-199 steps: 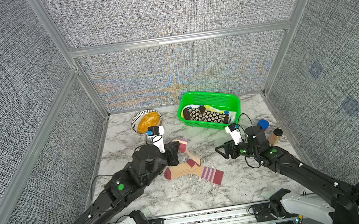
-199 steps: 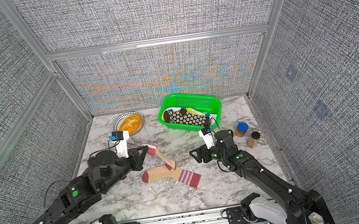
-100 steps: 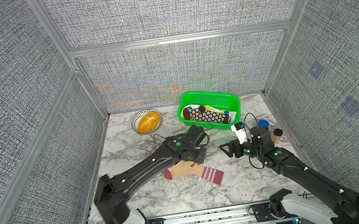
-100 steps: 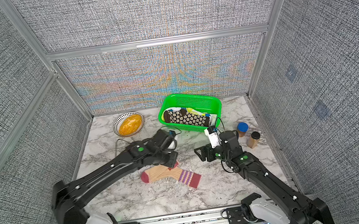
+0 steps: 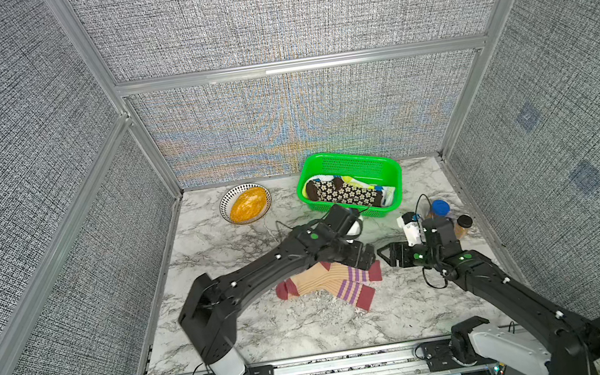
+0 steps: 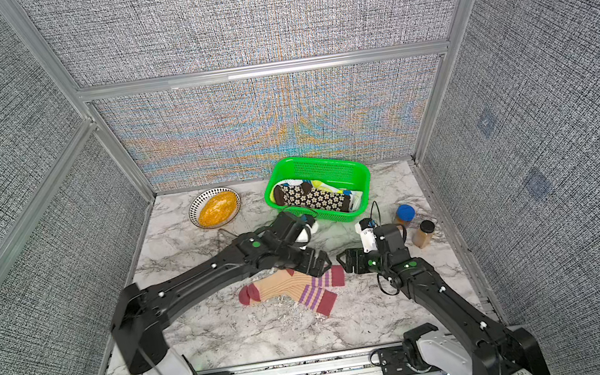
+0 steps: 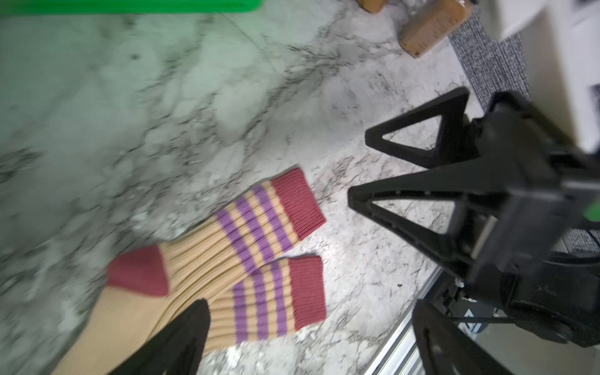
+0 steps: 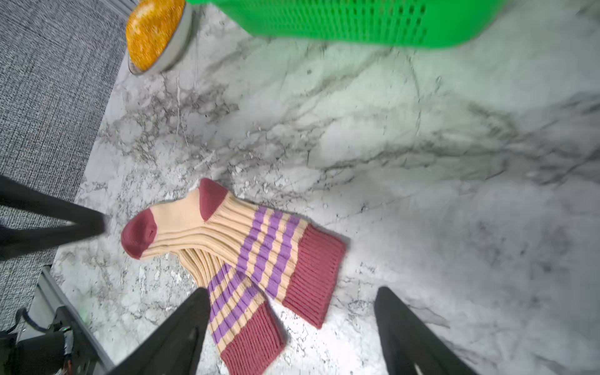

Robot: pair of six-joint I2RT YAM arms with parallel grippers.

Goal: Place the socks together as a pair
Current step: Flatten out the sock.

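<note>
Patterned bowl (image 5: 224, 207), orange contents, beside green basket (image 5: 351, 167); blue-lidded jar (image 5: 441, 208) just beside dark-lidded jar (image 5: 463, 225) on marble table (image 5: 211, 248).

We find open marble tabletop (image 5: 291, 333) in front of the striped socks (image 5: 327, 280); the green basket (image 5: 350, 161) and bowl (image 5: 227, 202) line the back, jars (image 5: 440, 207) the right edge.

in both top views the left arm (image 5: 259, 276) hides part of the striped socks (image 5: 315, 280). we see little of what lies under the daisy sock (image 5: 351, 192) in the basket (image 5: 350, 157). the left wrist view cuts off a brown jar (image 7: 428, 29).
</note>
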